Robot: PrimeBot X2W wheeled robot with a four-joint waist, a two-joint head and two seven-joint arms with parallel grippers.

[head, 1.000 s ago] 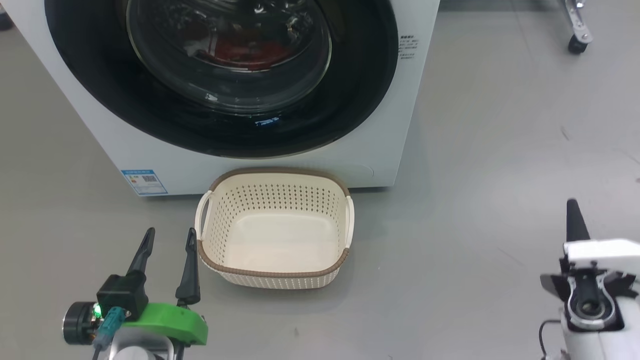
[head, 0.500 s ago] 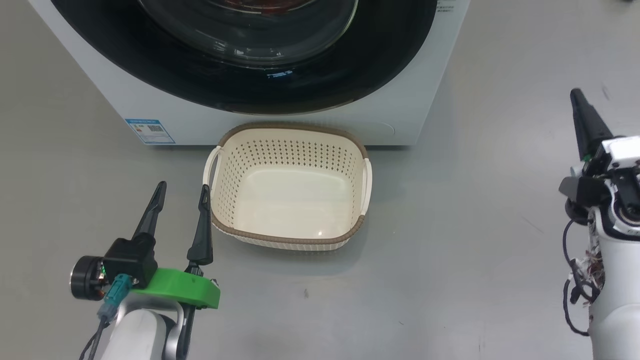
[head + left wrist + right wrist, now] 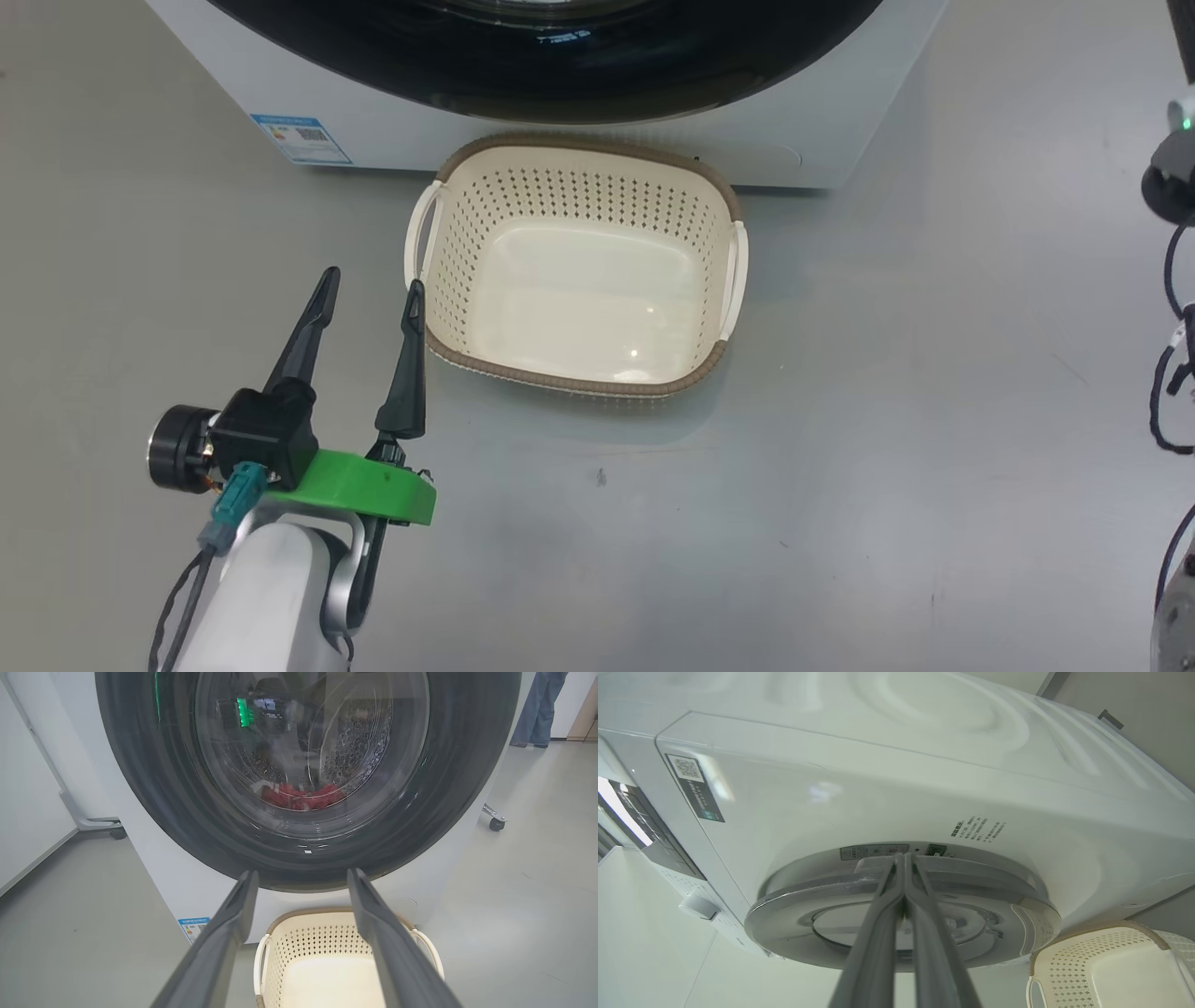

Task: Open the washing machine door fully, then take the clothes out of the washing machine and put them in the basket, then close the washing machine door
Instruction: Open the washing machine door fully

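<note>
With the washing machine door (image 3: 794,905) closed over the clothes (image 3: 301,797), the right gripper (image 3: 903,858), pressed together at its rim, should hook behind the edge and swing wide, while the left gripper (image 3: 369,285) hovers spread beside the basket (image 3: 579,378).

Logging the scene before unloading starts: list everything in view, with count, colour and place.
washing machine: one, white, behind the basket
door: one, black rim, clear glass, machine's front
clothes: count unclear, red, behind the glass
basket: one, cream, brown rim, empty, on the floor
label: one, blue, machine's lower front corner
castors: two, black, either side of the machine
person: one, blue trousers, background
floor: grey
left gripper: dark, open, beside the basket
right gripper: dark, shut, tips at the door's rim
</note>
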